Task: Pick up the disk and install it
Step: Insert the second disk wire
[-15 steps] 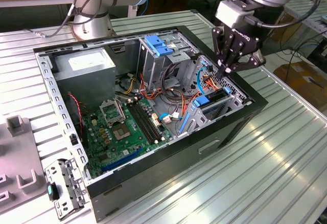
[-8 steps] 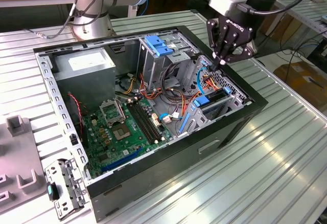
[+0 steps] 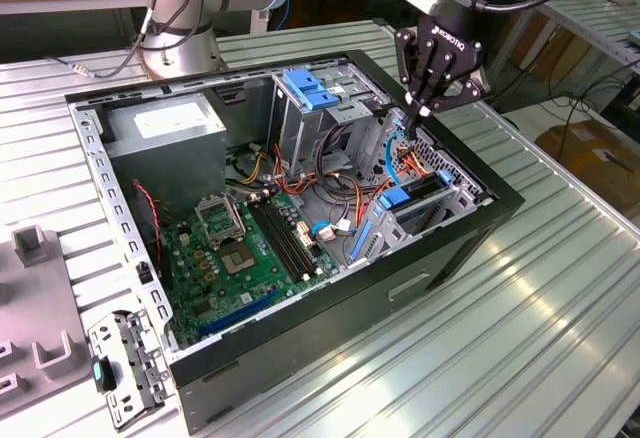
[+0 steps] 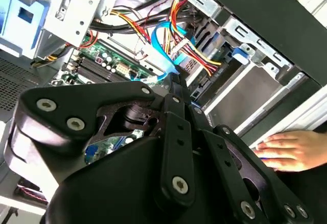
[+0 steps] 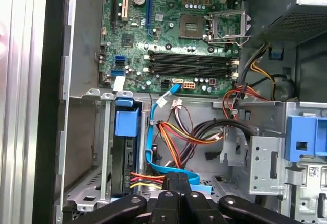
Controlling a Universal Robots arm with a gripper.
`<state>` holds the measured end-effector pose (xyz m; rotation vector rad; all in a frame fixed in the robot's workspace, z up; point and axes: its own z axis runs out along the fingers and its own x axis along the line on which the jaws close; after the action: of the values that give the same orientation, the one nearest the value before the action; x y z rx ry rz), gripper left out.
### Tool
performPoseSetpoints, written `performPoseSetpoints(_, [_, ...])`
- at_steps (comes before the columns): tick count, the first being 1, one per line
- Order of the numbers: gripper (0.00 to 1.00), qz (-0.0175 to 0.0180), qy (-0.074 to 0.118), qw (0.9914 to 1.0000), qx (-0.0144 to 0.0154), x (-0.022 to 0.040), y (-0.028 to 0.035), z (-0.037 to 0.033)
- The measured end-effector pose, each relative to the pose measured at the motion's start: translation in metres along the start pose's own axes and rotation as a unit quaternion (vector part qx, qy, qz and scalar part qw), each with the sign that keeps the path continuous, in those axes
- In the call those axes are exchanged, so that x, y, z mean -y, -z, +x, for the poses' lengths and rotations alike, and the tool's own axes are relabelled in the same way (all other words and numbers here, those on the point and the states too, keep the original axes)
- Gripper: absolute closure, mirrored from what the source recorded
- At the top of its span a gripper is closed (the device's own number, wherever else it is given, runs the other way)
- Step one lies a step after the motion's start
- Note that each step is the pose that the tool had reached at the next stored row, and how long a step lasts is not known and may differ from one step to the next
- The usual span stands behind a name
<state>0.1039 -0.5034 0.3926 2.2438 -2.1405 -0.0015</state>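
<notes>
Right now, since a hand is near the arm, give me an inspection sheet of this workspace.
Surface: slatted metal table, carrying the open case.
Job's things: disk on edge in the front bay, blue rails showing; cannot tell if fully seated.
Clutter: grey fixture and metal bracket at the exterior view's left.
Grippers: gripper shut, just above the bay.
Cables: blue ribbon and wire bundle loose beside the bay, right under the gripper.
Surroundings: a hand rests at the table edge beside the case; boxes on the floor.
</notes>
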Motion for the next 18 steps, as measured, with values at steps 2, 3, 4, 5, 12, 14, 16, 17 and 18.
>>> performPoseSetpoints(2, [0.89,-0.0013,0.000,0.99989,-0.0149,0.0014,-0.0014,-0.0042])
performPoseSetpoints(3, [0.89,-0.0017,0.000,0.99980,-0.0199,0.0020,-0.0019,-0.0058])
performPoseSetpoints(4, [0.89,-0.0024,-0.001,0.99964,-0.0267,0.0032,-0.0028,-0.0084])
performPoseSetpoints(5, [0.89,-0.0028,-0.001,0.99955,-0.0300,0.0041,-0.0035,-0.0099])
performPoseSetpoints(12, [0.82,-0.0036,-0.001,0.99933,-0.0365,0.0066,-0.0111,-0.0132])
performPoseSetpoints(14, [0.82,-0.0038,-0.001,0.99921,-0.0395,0.0067,-0.0140,-0.0133])
performPoseSetpoints(16, [0.82,-0.0041,-0.001,0.99895,-0.0457,0.0070,-0.0169,-0.0140])
performPoseSetpoints(17, [0.82,-0.0042,-0.001,0.99881,-0.0486,0.0071,-0.0179,-0.0144])
performPoseSetpoints(18, [0.81,-0.0043,-0.001,0.99874,-0.0499,0.0072,-0.0187,-0.0146])
